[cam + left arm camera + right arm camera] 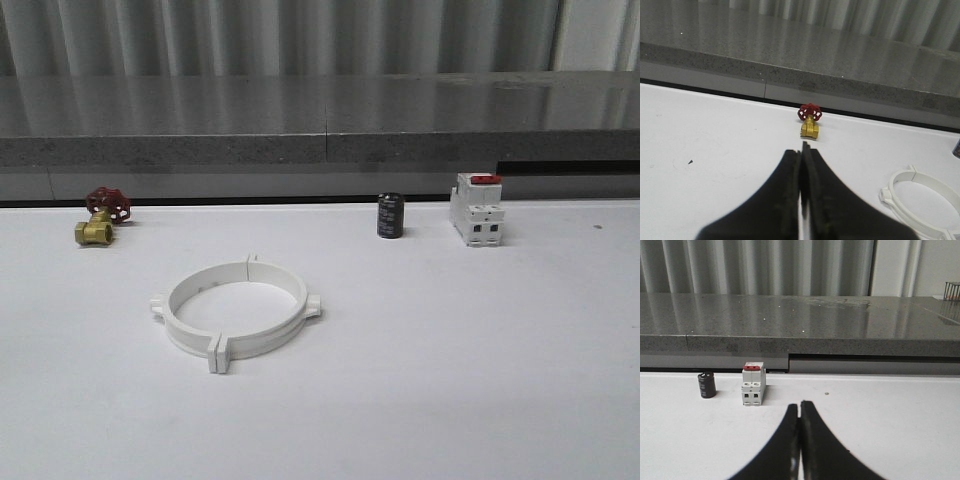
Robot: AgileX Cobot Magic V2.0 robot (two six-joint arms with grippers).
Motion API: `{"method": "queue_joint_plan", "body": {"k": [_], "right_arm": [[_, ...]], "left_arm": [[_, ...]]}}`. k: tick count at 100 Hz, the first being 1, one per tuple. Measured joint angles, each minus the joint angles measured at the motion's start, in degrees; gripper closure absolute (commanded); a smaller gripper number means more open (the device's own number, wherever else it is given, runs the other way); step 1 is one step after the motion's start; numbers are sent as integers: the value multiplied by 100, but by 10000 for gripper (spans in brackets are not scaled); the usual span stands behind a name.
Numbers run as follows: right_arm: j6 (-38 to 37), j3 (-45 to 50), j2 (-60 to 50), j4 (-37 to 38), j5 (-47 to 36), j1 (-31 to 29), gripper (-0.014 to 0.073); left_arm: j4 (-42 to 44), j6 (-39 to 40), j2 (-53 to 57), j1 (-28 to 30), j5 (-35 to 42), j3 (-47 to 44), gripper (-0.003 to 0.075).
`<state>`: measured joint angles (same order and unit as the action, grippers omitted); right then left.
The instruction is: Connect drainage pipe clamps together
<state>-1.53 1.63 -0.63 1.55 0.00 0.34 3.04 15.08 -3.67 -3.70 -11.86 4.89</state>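
White table [480,380], matte, backed by a grey speckled stone ledge [300,120] and pale ribbed wall panels [300,35]. Drainage pipe clamps [235,310]: two halves joined as a ring, flat on the table, beside and slightly ahead of the left gripper [801,165], apart from it. Left gripper fingers pressed together, empty; brass valve [810,120] ahead. Right gripper [800,412] likewise closed, empty; breaker [753,385] and black cylinder [706,385] ahead, to one side.

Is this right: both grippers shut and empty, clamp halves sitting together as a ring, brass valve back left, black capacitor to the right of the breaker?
One slip: the black capacitor sits to the left of the breaker, as the front view shows. The rest holds: left gripper and right gripper are shut and empty, the clamp halves form a ring, and the brass valve is back left.
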Motion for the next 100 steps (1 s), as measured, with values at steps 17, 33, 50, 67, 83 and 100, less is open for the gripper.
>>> {"method": "queue_joint_plan", "body": {"k": [17,33,50,67,83,100], "right_arm": [[0,0,0,0,0,0,660],[-11,0,0,0,0,0,660],[-9,0,0,0,0,0,660],[-13,0,0,0,0,0,660],[-13,0,0,0,0,0,660],[-13,0,0,0,0,0,660]], "left_arm": [[-1,-207,388,10,91,-455,741],[69,-243,388,10,296,-466,741],[143,-243,388,10,526,-466,741],[151,-255,388,10,557,-466,741],[151,-255,388,10,578,-466,741],[151,-255,388,10,589,-466,741]]}}
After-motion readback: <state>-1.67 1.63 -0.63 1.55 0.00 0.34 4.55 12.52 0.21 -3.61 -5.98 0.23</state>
